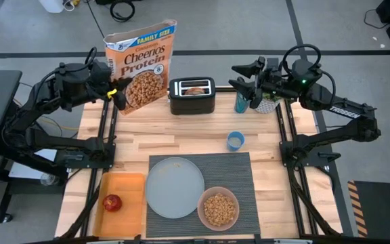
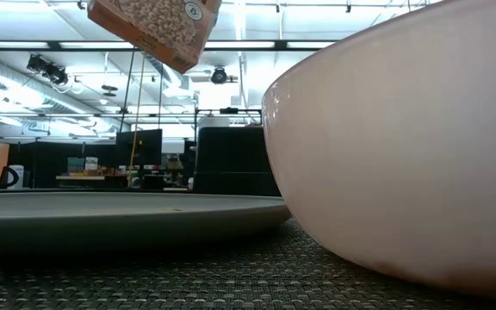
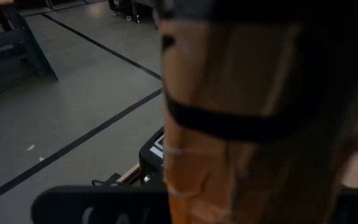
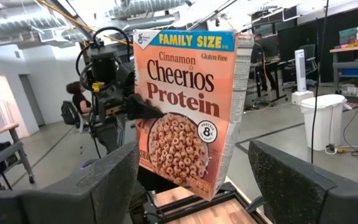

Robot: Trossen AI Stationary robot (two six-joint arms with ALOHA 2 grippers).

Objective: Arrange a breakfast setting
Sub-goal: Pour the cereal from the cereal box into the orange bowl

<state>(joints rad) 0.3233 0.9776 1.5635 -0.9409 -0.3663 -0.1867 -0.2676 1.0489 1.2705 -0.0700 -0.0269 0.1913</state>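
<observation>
While I watch from the overhead camera, the scene reads like this:

Placemat: the dark striped rectangular placemat (image 1: 235,177) lies at the lower centre of the frame on the pale wooden table (image 1: 181,139).
Plate: the large round grey plate (image 1: 175,188) sits on the placemat's left part, overhanging its left edge.
Bowl: the smaller pinkish-tan bowl (image 1: 218,209) rests on the placemat just right of the plate, filled with brown cereal (image 1: 219,209).
Apple: the red apple (image 1: 112,202) lies on the orange rectangular tray (image 1: 128,186) at lower left, just beside the plate.
Cereal box: the orange Cheerios Protein box (image 1: 142,64) hangs tilted at upper left, off the table in the low view.
Left gripper: my left gripper (image 1: 118,92) is clamped on the box's lower left edge.
Right gripper: my right gripper (image 1: 239,76) hovers at upper right with its fingers spread wide, above a teal cup (image 1: 241,102).
Toaster: the black toaster (image 1: 191,95) stands at upper centre, between box and teal cup, with something brown in its slot.
Blue cup: a small blue cup (image 1: 235,140) stands just above the placemat's upper right corner.
</observation>
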